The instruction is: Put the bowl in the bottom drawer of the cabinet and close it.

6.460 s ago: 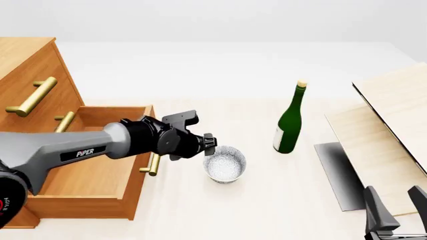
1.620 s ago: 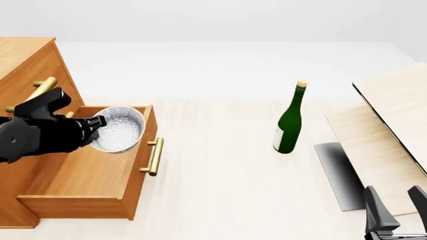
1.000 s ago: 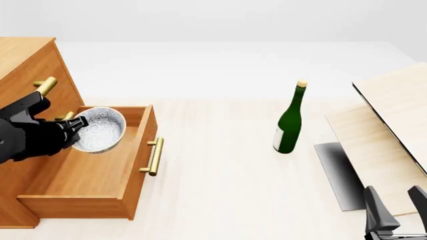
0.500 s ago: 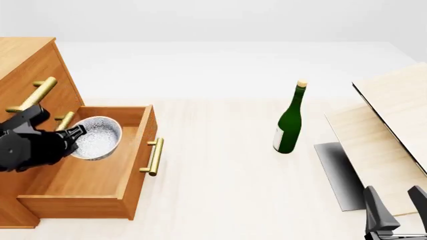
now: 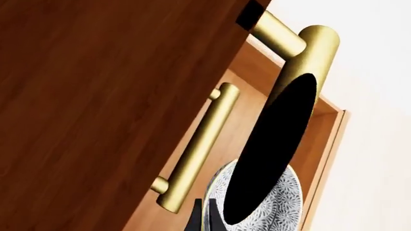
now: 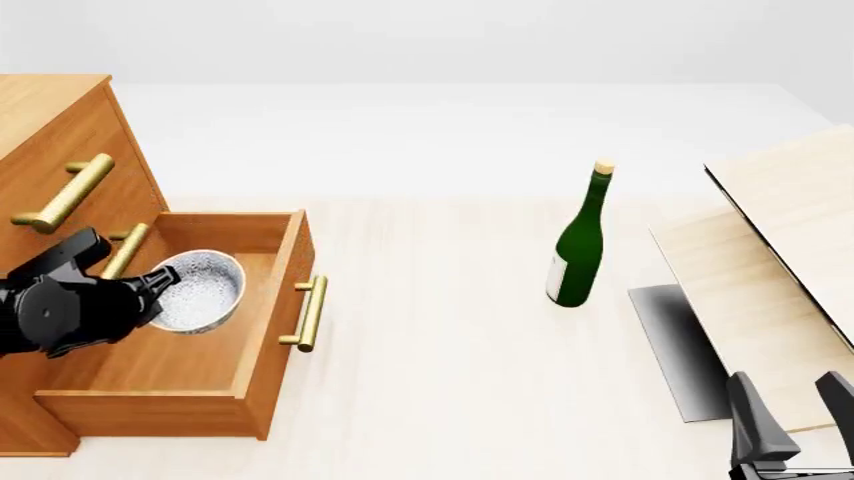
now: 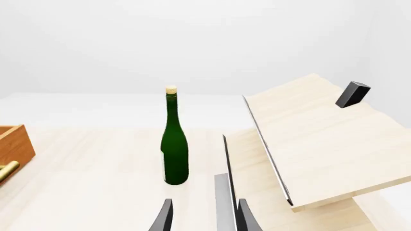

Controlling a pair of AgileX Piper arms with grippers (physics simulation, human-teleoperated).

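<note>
Fingers: left gripper [image 6: 150, 285] pinches bowl [image 6: 195, 291] rim; right gripper [image 6: 790, 400] idle, fingers parted, empty.
Bowl: tilted, over open bottom drawer [image 6: 262, 330], carried in for lowering.
Cabinet [image 6: 47, 125]: drawer pulled out to receive bowl.

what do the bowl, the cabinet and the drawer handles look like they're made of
The bowl looks like glazed ceramic: white-grey speckle with a slight sheen. The cabinet looks like wood, orange-brown with visible grain, matte. Its handles look like brushed brass: golden with soft highlights. As renders, these are appearances only.
</note>
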